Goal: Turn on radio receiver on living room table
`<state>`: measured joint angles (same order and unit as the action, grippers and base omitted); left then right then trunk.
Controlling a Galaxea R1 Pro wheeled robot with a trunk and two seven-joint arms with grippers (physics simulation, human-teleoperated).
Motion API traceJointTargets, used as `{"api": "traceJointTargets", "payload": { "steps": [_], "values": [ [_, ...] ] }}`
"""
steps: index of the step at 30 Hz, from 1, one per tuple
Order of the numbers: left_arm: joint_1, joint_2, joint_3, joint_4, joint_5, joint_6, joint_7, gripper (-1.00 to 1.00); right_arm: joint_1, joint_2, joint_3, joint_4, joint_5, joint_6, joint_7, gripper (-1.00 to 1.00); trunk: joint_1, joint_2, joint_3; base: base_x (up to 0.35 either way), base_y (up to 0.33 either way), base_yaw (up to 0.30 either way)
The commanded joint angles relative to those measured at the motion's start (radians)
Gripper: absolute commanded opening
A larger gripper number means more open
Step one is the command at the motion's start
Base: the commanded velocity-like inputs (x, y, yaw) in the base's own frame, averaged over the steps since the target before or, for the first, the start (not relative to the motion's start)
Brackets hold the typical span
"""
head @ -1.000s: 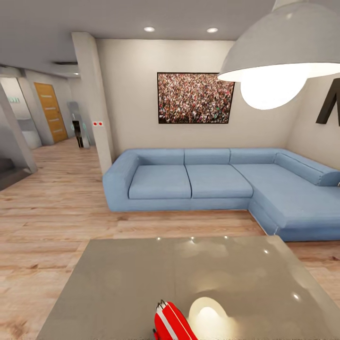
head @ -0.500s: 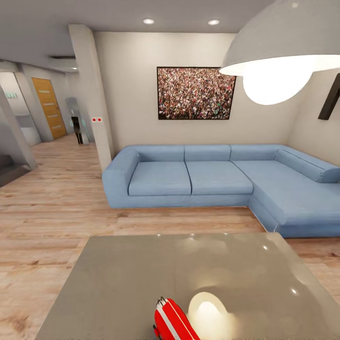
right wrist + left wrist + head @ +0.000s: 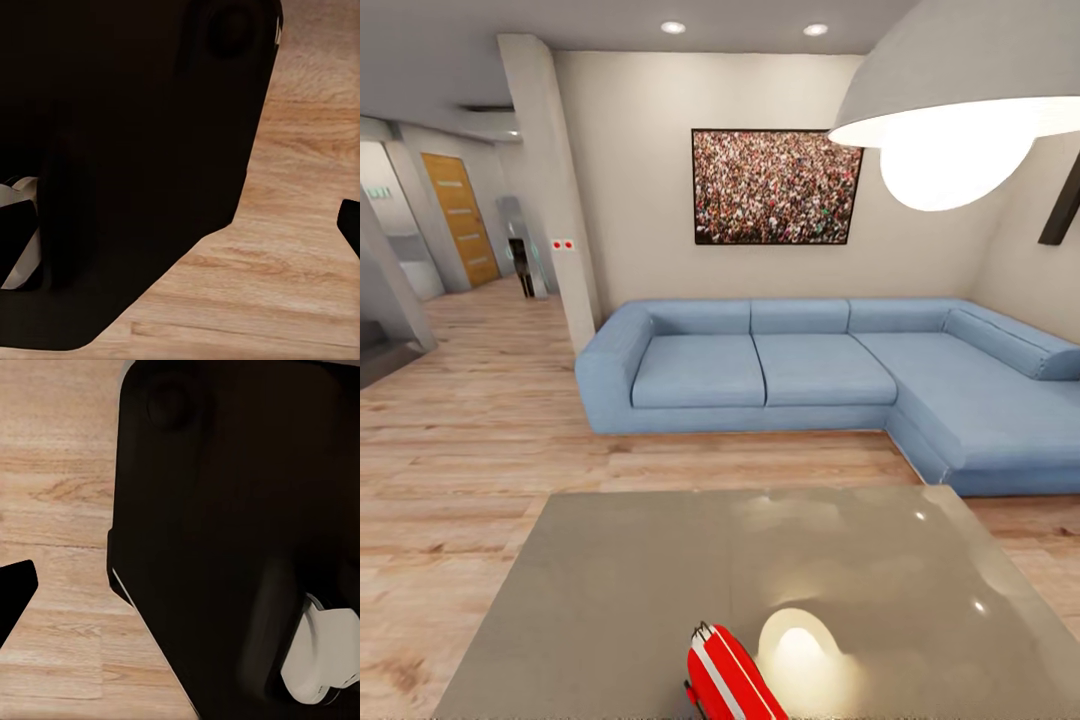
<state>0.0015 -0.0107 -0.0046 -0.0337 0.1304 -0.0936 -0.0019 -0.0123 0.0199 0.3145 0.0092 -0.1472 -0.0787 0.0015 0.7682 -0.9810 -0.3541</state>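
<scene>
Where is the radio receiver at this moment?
In the head view, the radio receiver sits on the table at its near edge, about centre, just left of a bright lamp reflection; the blue sofa lies beyond.

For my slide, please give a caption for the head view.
Red radio receiver on the glossy grey table, with a blue corner sofa beyond.
</scene>
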Motion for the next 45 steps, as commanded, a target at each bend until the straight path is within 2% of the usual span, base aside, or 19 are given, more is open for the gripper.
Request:
{"api": "traceJointTargets", "payload": {
  "steps": [1,45],
  "values": [
    [0.000,0.000,0.000,0.000,0.000,0.000,0.000,1.00,0.000,0.000,0.000,0.000,0.000,0.000,0.000,1.00,0.000,0.000,-0.002,0.000,0.000,0.000],
    [0.000,0.000,0.000,0.000,0.000,0.000,0.000,1.00,0.000,0.000,0.000,0.000,0.001,-0.001,0.000,1.00,0.000,0.000,-0.073,0.000,0.000,0.000]
  ]
}}
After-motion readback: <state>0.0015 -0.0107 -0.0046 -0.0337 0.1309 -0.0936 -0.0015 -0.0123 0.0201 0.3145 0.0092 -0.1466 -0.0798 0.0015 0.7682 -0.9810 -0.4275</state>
